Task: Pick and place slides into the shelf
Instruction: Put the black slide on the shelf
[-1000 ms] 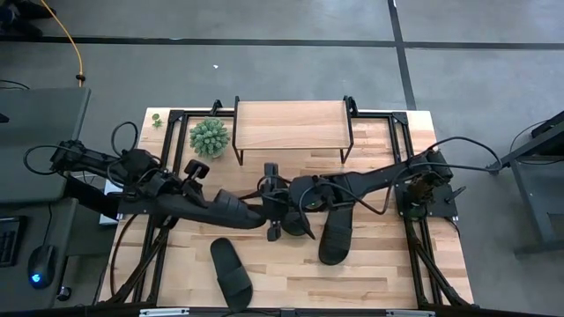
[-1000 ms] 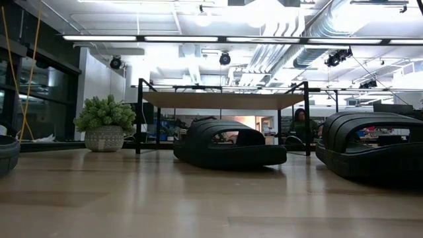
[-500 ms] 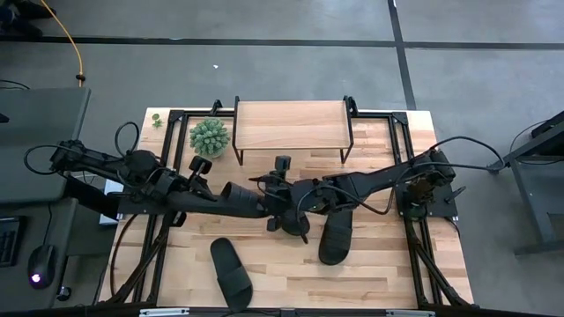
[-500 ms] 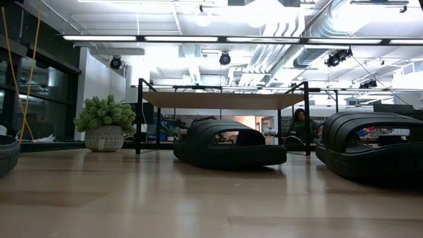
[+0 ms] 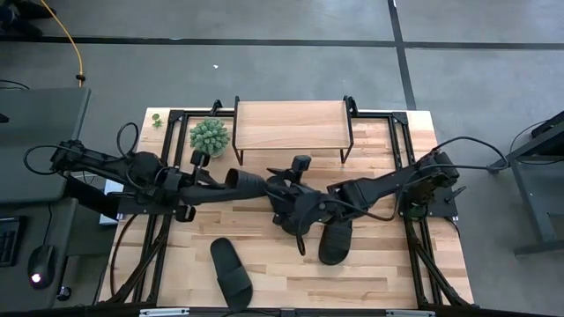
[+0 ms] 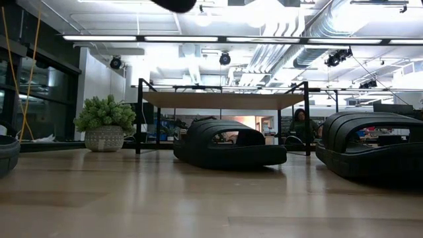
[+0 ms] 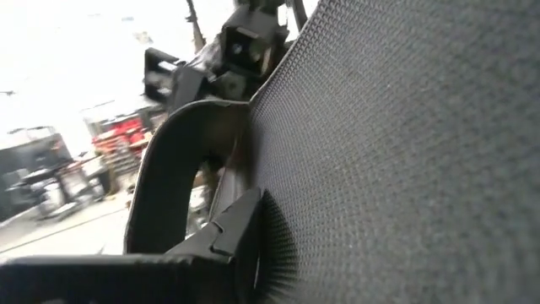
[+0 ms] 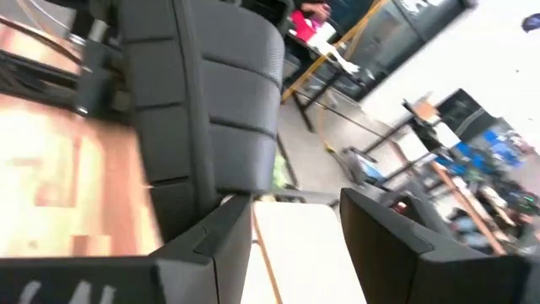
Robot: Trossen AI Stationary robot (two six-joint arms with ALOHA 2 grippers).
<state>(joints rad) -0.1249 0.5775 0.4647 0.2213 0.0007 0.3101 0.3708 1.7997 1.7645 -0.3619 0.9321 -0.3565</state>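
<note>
My left gripper [image 5: 231, 182] is shut on a black slide [image 5: 249, 183], lifted above the table just in front of the wooden shelf [image 5: 291, 125]. That slide's dark edge [image 6: 175, 3] shows at the top of the low view. My right gripper [image 8: 295, 236] is open beside the slide's ribbed strap [image 8: 202, 101], with the shelf top behind the gap. Two more slides lie sole down on the table [image 5: 231, 271] [image 5: 335, 236]. A third slide [image 6: 228, 144] rests in front of the shelf's legs. My left gripper holds the slide at the end nearest the table's left, coming level from that side. One finger [image 7: 228, 241] lies against the textured sole [image 7: 396, 143]; the other finger is hidden behind the slide. The slide is lifted clear and points toward the right arm. Whether my right gripper's finger [image 8: 211, 245] touches the slide, I cannot tell.
A potted green plant [image 5: 209, 136] stands left of the shelf. Black frame rails [image 5: 401, 141] run along the table's sides. Bare wood lies along the near edge, right of the nearest slide. A person [image 6: 301, 124] sits in the room beyond the shelf.
My left gripper has carried the slide toward the far edge, closer to the shelf; its edge now shows at the top of the low view. My right gripper has moved with it toward the far edge and a little to the right. The slides on the table stayed put.
</note>
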